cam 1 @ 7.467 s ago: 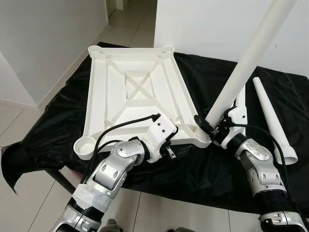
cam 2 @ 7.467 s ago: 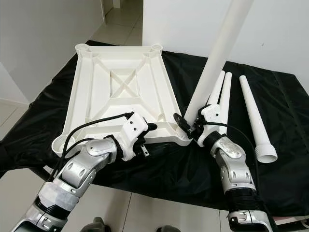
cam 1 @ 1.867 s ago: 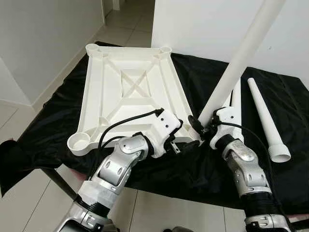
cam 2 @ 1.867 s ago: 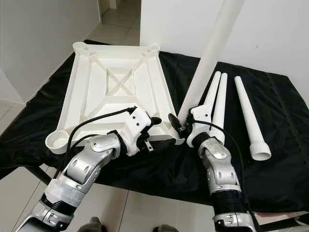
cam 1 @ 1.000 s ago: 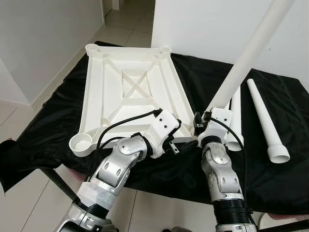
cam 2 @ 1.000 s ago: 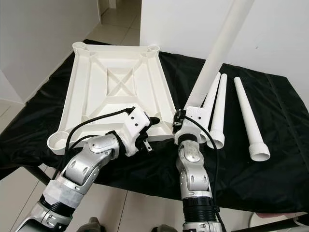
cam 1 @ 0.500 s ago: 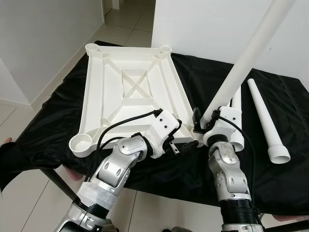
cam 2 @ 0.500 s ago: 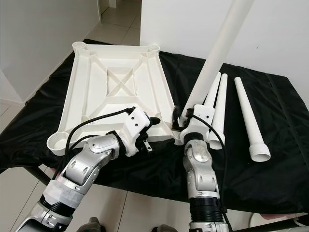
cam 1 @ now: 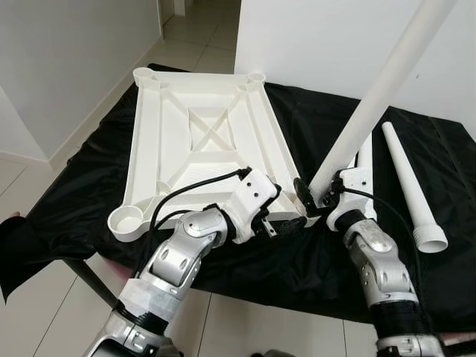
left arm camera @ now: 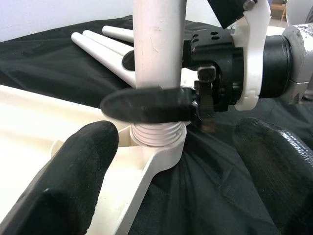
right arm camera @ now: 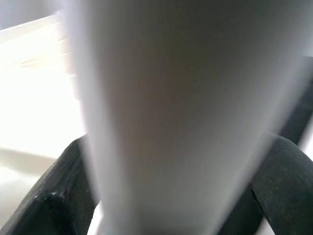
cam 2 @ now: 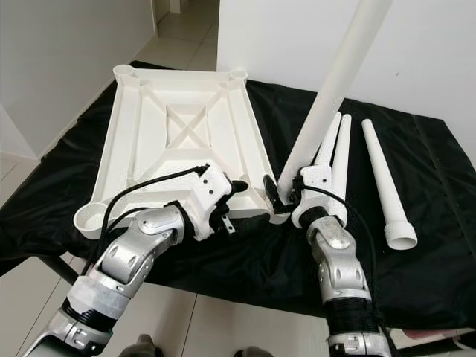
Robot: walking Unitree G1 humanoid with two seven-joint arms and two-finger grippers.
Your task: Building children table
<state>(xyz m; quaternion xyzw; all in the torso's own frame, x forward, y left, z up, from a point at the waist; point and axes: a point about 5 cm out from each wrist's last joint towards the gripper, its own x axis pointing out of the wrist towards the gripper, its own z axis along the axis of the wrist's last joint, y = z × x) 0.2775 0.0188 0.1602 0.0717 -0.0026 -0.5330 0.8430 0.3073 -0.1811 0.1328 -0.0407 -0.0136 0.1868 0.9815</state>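
Observation:
A white plastic tabletop lies upside down on a black-draped table. At its near right corner a long white leg stands tilted, its threaded end sitting in the corner socket. My right gripper is open around this leg just above the socket; the right wrist view shows the leg close up between the black fingers. My left gripper hovers open at the same corner, its fingers spread on either side of the socket and touching nothing.
Three more white legs lie on the black cloth to the right: two side by side behind the right gripper and one farther right. White walls stand behind the table, with tiled floor to the left.
My right forearm has swung out to the right around the standing leg, with the gripper open around it. The leg stays in the corner socket. My left arm has barely moved.

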